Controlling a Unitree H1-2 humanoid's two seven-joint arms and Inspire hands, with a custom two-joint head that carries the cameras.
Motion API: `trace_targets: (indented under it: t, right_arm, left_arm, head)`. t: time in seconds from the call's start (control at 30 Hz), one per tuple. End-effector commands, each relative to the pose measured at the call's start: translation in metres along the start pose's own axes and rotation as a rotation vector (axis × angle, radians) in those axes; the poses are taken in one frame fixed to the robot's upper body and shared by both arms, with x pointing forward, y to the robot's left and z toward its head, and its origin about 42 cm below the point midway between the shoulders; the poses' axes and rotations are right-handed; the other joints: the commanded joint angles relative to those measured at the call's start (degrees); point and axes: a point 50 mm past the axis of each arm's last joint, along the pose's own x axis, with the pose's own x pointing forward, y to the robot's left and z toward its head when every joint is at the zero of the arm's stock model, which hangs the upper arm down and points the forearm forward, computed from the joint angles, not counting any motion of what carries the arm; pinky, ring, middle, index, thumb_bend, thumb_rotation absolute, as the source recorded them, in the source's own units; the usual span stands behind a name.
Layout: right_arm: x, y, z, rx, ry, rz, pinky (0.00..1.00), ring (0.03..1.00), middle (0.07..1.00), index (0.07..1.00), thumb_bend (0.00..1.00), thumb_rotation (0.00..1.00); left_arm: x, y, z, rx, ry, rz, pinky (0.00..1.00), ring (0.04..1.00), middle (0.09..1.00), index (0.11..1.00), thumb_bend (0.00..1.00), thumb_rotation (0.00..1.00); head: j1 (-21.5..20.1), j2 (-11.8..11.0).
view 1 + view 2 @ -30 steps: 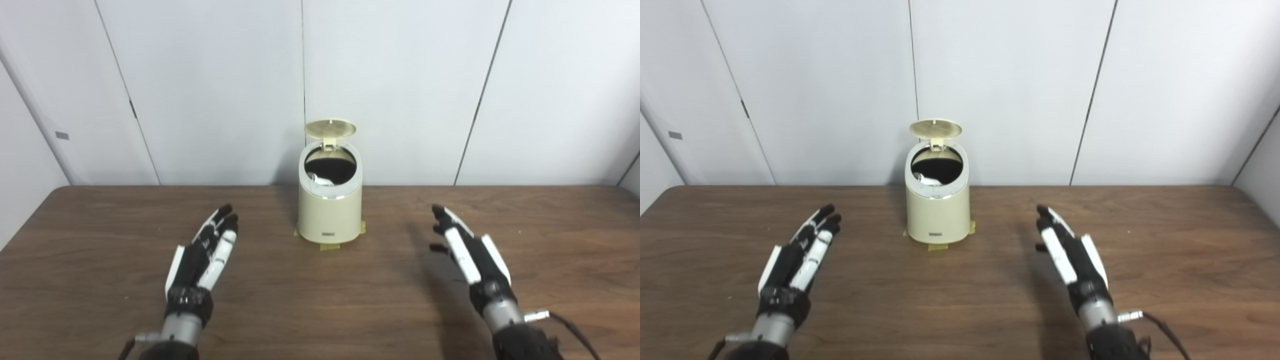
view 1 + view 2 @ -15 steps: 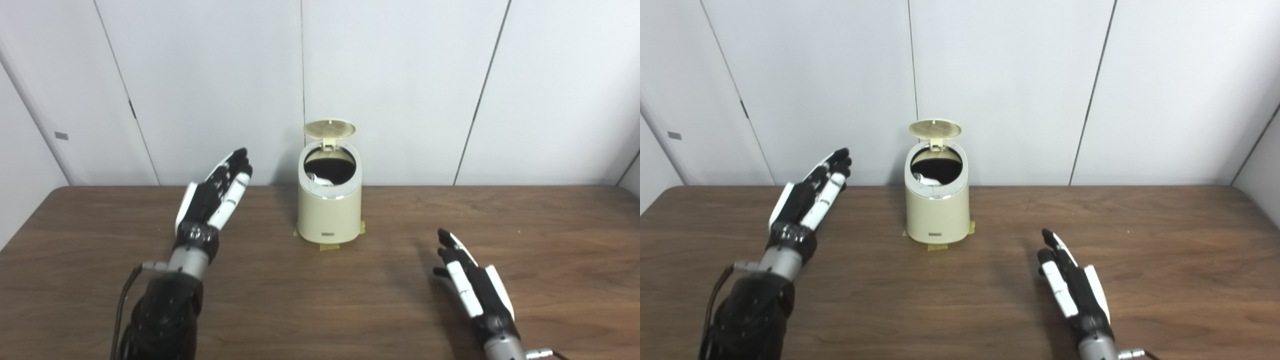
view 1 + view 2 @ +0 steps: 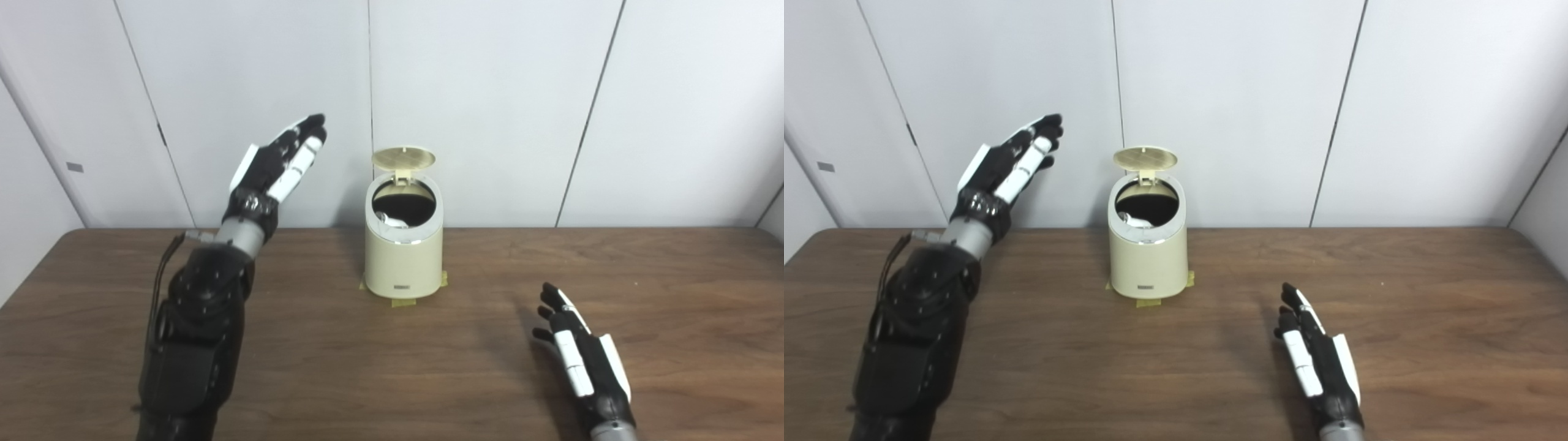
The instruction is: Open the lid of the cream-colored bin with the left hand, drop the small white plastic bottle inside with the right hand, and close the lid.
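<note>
cream-colored bin [image 3: 403,251] upright on table [image 3: 392,367] at wall, lid [image 3: 403,158] tipped open; small white plastic bottle [image 3: 389,218] inside, only a pale sliver visible against the dark interior. left hand [image 3: 277,164] raised left of lid, fingers spread, empty; right hand [image 3: 1320,364] low over table, well apart from bin, fingers extended, empty. same content in both views; right wrist cut off at bottom edge.

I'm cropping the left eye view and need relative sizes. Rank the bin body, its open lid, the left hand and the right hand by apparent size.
Largest to smallest:
1. Bin body
2. Left hand and right hand: alike, and their nearness to the camera differs, so unranked
3. Lid
</note>
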Motion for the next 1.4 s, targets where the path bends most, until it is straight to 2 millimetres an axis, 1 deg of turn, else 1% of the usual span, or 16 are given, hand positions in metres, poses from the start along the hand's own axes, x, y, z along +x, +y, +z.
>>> trace_targets:
  t: [0.0, 0.13, 0.23, 0.3, 0.4, 0.53, 0.63, 0.7, 0.73, 0.77, 0.87, 1.0, 1.17, 1.3, 1.33, 1.37]
  right_arm:
    - [0.007, -0.001, 0.013, 0.003, -0.087, -0.013, 0.75, 0.885, 0.914, 0.911, 0.58, 1.0]
    - [0.007, 0.0, 0.013, 0.018, -0.087, -0.014, 0.74, 0.879, 0.912, 0.907, 0.58, 1.0]
    - [0.008, 0.001, 0.014, 0.021, -0.09, -0.012, 0.72, 0.874, 0.909, 0.906, 0.58, 1.0]
    - [0.007, 0.001, 0.015, 0.021, -0.09, -0.01, 0.71, 0.863, 0.905, 0.906, 0.58, 1.0]
    - [0.005, 0.002, 0.015, 0.015, -0.09, -0.004, 0.7, 0.858, 0.905, 0.909, 0.57, 1.0]
    - [0.003, 0.005, 0.017, 0.003, -0.09, 0.003, 0.69, 0.851, 0.9, 0.909, 0.56, 1.0]
    - [0.002, 0.007, 0.018, 0.01, -0.093, 0.002, 0.69, 0.848, 0.894, 0.907, 0.56, 1.0]
    - [0.001, 0.009, 0.018, 0.017, -0.089, 0.001, 0.69, 0.846, 0.89, 0.904, 0.55, 1.0]
    - [0.0, 0.011, 0.018, 0.019, -0.085, 0.001, 0.69, 0.847, 0.889, 0.905, 0.55, 1.0]
    - [-0.001, 0.012, 0.019, 0.018, -0.082, 0.002, 0.69, 0.848, 0.889, 0.906, 0.54, 1.0]
    - [-0.003, 0.015, 0.02, 0.003, -0.082, 0.004, 0.69, 0.848, 0.892, 0.914, 0.51, 1.0]
    - [-0.005, 0.016, 0.022, -0.003, -0.087, 0.002, 0.68, 0.845, 0.887, 0.917, 0.48, 1.0]
    - [-0.006, 0.016, 0.022, 0.003, -0.083, 0.003, 0.67, 0.846, 0.889, 0.919, 0.48, 1.0]
    - [-0.006, 0.016, 0.022, -0.008, -0.084, 0.006, 0.65, 0.827, 0.885, 0.922, 0.46, 1.0]
    - [-0.006, 0.016, 0.021, -0.009, -0.079, 0.005, 0.64, 0.825, 0.885, 0.924, 0.45, 1.0]
    - [-0.006, 0.016, 0.021, -0.011, -0.075, 0.004, 0.63, 0.818, 0.881, 0.924, 0.44, 1.0]
  left_arm:
    - [0.019, 0.006, 0.033, 0.06, -0.076, -0.01, 0.9, 0.914, 0.9, 0.888, 0.47, 0.7]
    - [0.038, -0.001, 0.046, 0.128, -0.082, -0.054, 0.88, 0.908, 0.9, 0.885, 0.44, 0.78]
    - [0.049, -0.009, 0.055, 0.151, -0.088, -0.087, 0.89, 0.913, 0.908, 0.89, 0.44, 0.76]
    - [0.054, -0.015, 0.061, 0.172, -0.093, -0.102, 0.88, 0.906, 0.905, 0.886, 0.46, 0.73]
    - [0.063, -0.023, 0.064, 0.208, -0.088, -0.109, 0.86, 0.897, 0.9, 0.884, 0.5, 0.72]
    - [0.075, -0.032, 0.066, 0.304, -0.089, -0.136, 0.84, 0.892, 0.902, 0.898, 0.52, 0.76]
    - [0.08, -0.037, 0.066, 0.347, -0.082, -0.166, 0.85, 0.9, 0.903, 0.879, 0.49, 0.77]
    - [0.081, -0.04, 0.066, 0.379, -0.081, -0.191, 0.85, 0.893, 0.888, 0.852, 0.46, 0.8]
    - [0.082, -0.043, 0.065, 0.399, -0.08, -0.2, 0.85, 0.886, 0.879, 0.838, 0.44, 0.84]
    - [0.083, -0.045, 0.064, 0.432, -0.074, -0.205, 0.85, 0.882, 0.874, 0.836, 0.44, 0.86]
    - [0.085, -0.05, 0.062, 0.53, -0.06, -0.21, 0.86, 0.885, 0.861, 0.816, 0.44, 0.86]
    - [0.084, -0.056, 0.059, 0.698, -0.095, -0.215, 0.78, 0.83, 0.825, 0.783, 0.42, 0.89]
    - [0.08, -0.058, 0.056, 0.765, -0.068, -0.247, 0.77, 0.825, 0.846, 0.806, 0.46, 0.82]
    - [0.072, -0.059, 0.056, 0.841, -0.069, -0.275, 0.76, 0.84, 0.858, 0.817, 0.52, 0.85]
    - [0.068, -0.059, 0.056, 0.868, -0.075, -0.281, 0.77, 0.844, 0.861, 0.816, 0.53, 0.83]
    - [0.065, -0.06, 0.057, 0.896, -0.077, -0.286, 0.74, 0.829, 0.847, 0.802, 0.53, 0.82]
  head:
    - [0.0, 0.0]
    - [0.0, 0.0]
    - [0.0, 0.0]
    - [0.2, 0.0]
    - [0.1, 0.0]
    - [0.1, 0.1]
    - [-0.1, 0.2]
    - [-0.2, 0.2]
    - [-0.3, 0.3]
    - [-0.4, 0.3]
    - [-0.6, 0.4]
    - [-0.8, 0.6]
    - [-0.9, 1.0]
    - [-0.8, 1.5]
    - [-0.8, 1.6]
    - [-0.8, 1.7]
